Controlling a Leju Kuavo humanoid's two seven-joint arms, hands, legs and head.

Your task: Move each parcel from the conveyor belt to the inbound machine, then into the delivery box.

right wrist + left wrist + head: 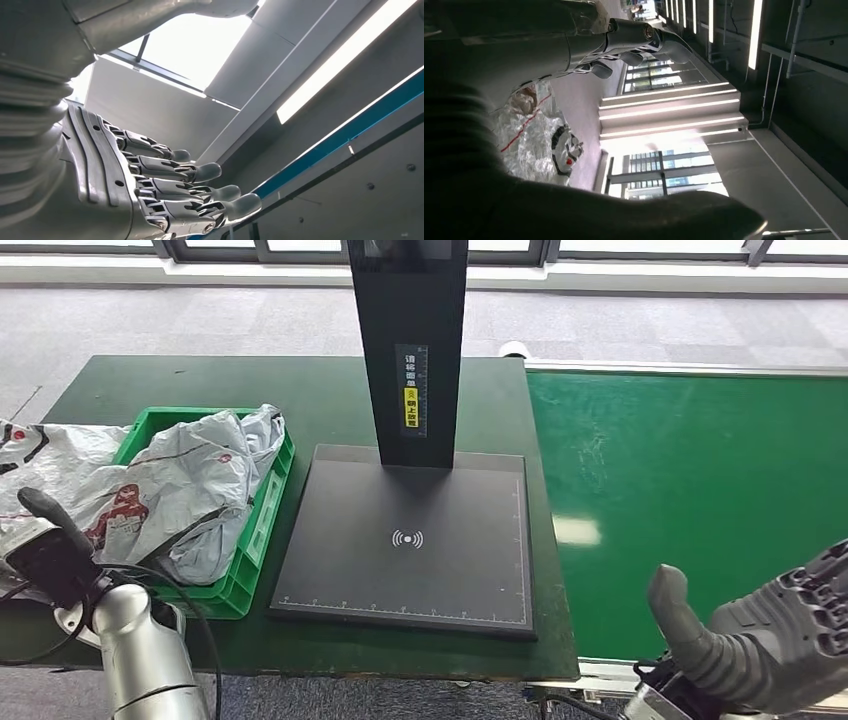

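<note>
Because the grey parcels (170, 490) already overfill the green delivery box (262, 510) and spill past its rim beside our left hand (50, 540), whose fingers we can make out, another could slide off. The inbound machine (410, 540) and conveyor belt (690, 490) carry none, so our empty, spread right hand (770, 630) may grasp at nothing.

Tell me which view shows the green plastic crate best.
Head view: the green plastic crate sits left of the black scanner plate, stuffed with crumpled grey poly-bag parcels. The left wrist view catches a parcel but not the crate; the right wrist view looks away.
</note>
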